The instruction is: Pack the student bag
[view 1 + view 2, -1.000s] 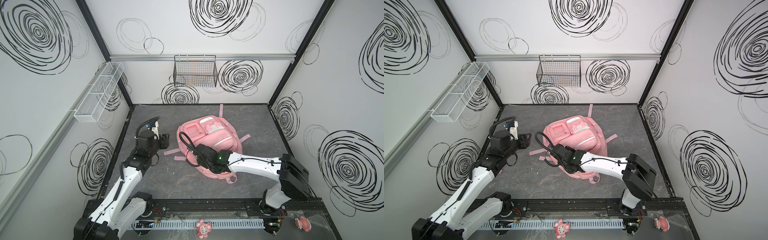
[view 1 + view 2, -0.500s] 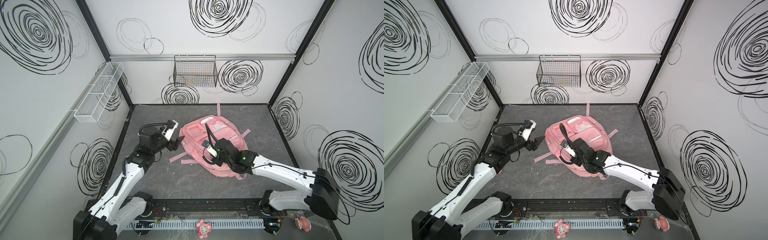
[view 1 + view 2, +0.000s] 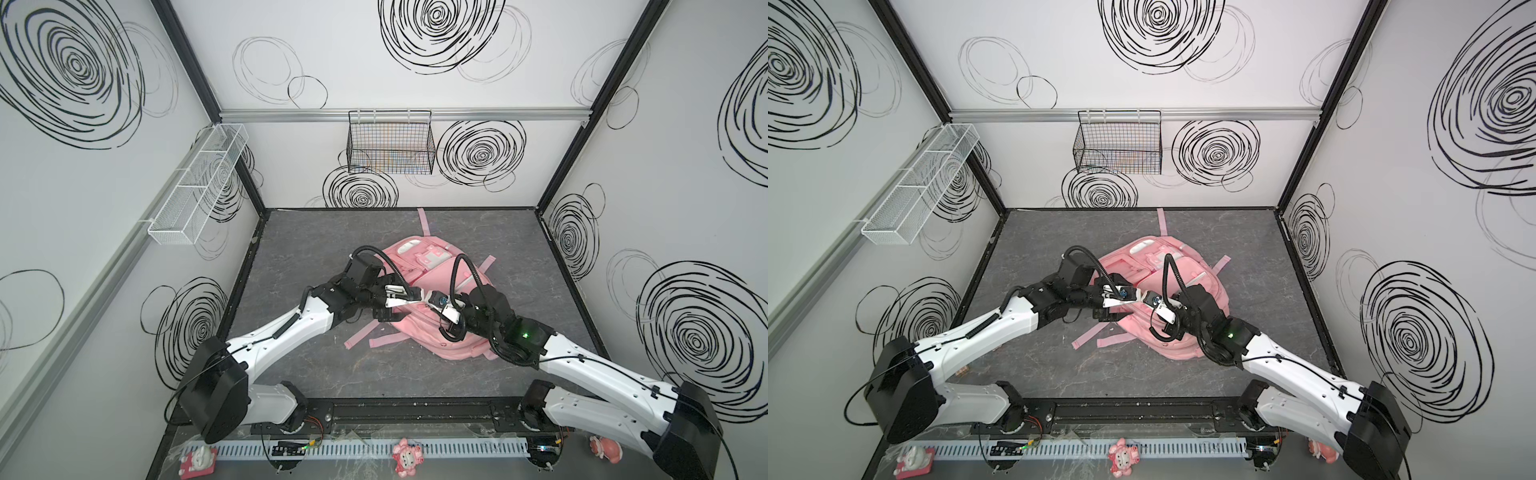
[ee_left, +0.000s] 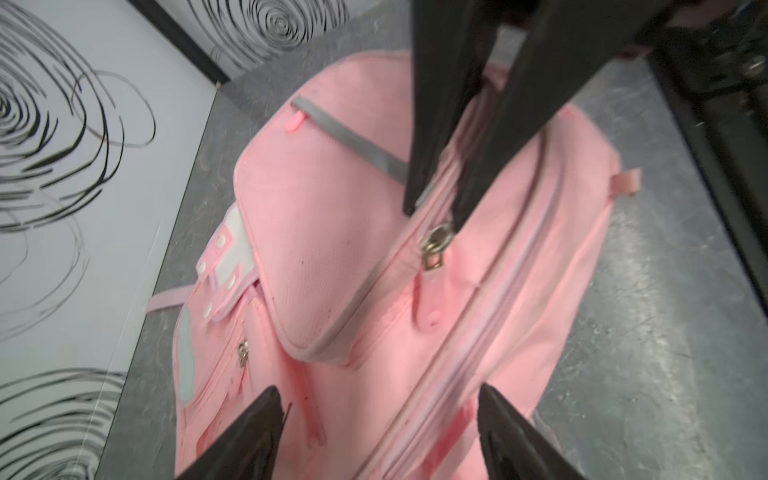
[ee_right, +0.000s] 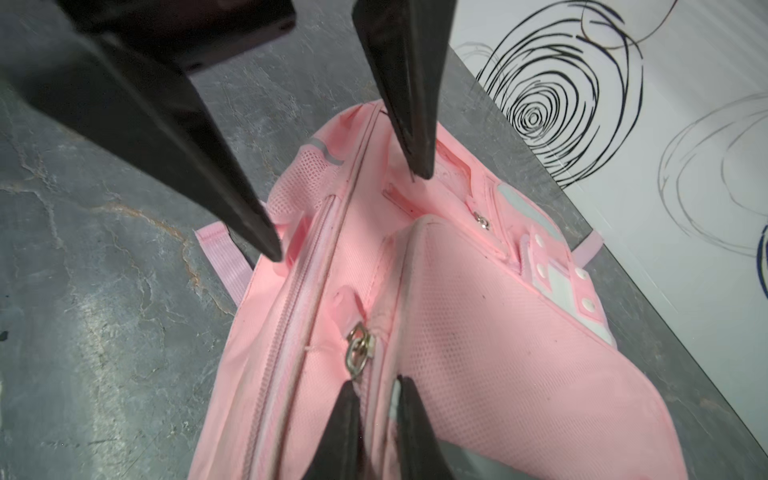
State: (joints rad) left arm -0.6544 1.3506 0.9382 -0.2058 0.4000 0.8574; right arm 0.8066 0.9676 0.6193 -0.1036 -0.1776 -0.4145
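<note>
The student bag [image 3: 419,332] [image 3: 1142,266], a pink backpack, lies front pockets up in the middle of the grey floor. My right gripper [image 5: 378,395] [image 3: 426,305] is shut on a seam of the bag [image 5: 498,353] just beside a metal zipper slider [image 5: 359,351] [image 4: 436,241]. My left gripper [image 4: 378,399] [image 3: 417,297] hovers open over the bag [image 4: 332,249], facing the right gripper [image 4: 436,208] tip to tip, one finger [image 5: 249,224] near the main zipper and nothing between its fingers.
Pink straps [image 3: 361,336] trail from the bag onto the floor toward the front left. A black wire basket [image 3: 390,145] hangs on the back wall and a white mesh shelf [image 3: 199,187] on the left wall. Small toy figures [image 3: 407,455] sit at the front rail.
My left arm has swung right from beside the bag to over it and opened wider. The right gripper has closed on the seam, and its arm has swung out to the right.
</note>
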